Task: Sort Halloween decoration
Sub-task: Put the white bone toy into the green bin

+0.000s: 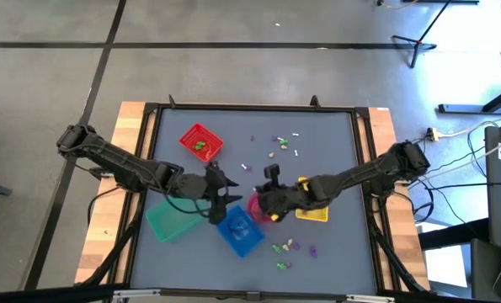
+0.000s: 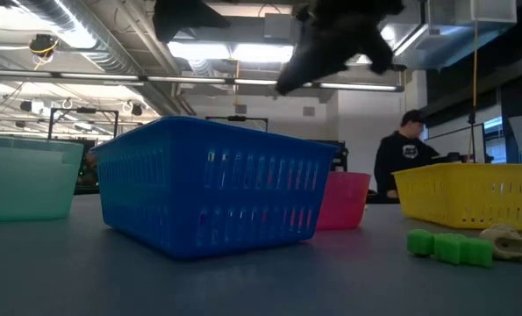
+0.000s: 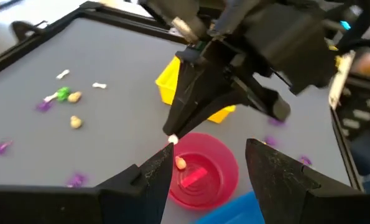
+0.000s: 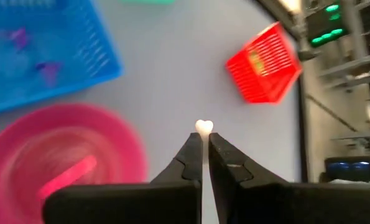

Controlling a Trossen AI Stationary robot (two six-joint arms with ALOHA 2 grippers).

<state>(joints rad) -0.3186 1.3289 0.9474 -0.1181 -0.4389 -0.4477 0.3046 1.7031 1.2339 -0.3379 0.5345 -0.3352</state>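
Note:
My right gripper (image 4: 203, 138) is shut on a tiny white trinket (image 4: 203, 127) and hangs just above the far rim of the pink bowl (image 3: 204, 172). In the bowl lie a cream trinket (image 3: 181, 163) and a pink piece. My left gripper (image 3: 212, 180) stands open, with nothing between its fingers, beside the bowl and over the blue basket (image 1: 240, 229). More trinkets lie loose on the mat, one group toward the far edge (image 1: 280, 145) and one toward the near edge (image 1: 290, 247). My right gripper pinches the white trinket (image 3: 171, 140) between the very tips of its two fingers, which slant down from the table's right side. Only the trinket's knobbed end sticks out past the fingertips. It is lifted clear, above the pink bowl's rim.
A red basket (image 1: 201, 141) holding green pieces stands at the far left, a teal basket (image 1: 167, 220) near left, a yellow basket (image 1: 311, 210) right of the bowl. A green trinket (image 2: 449, 246) and a cream one (image 2: 506, 239) lie near the front. A person (image 2: 405, 158) sits beyond the table.

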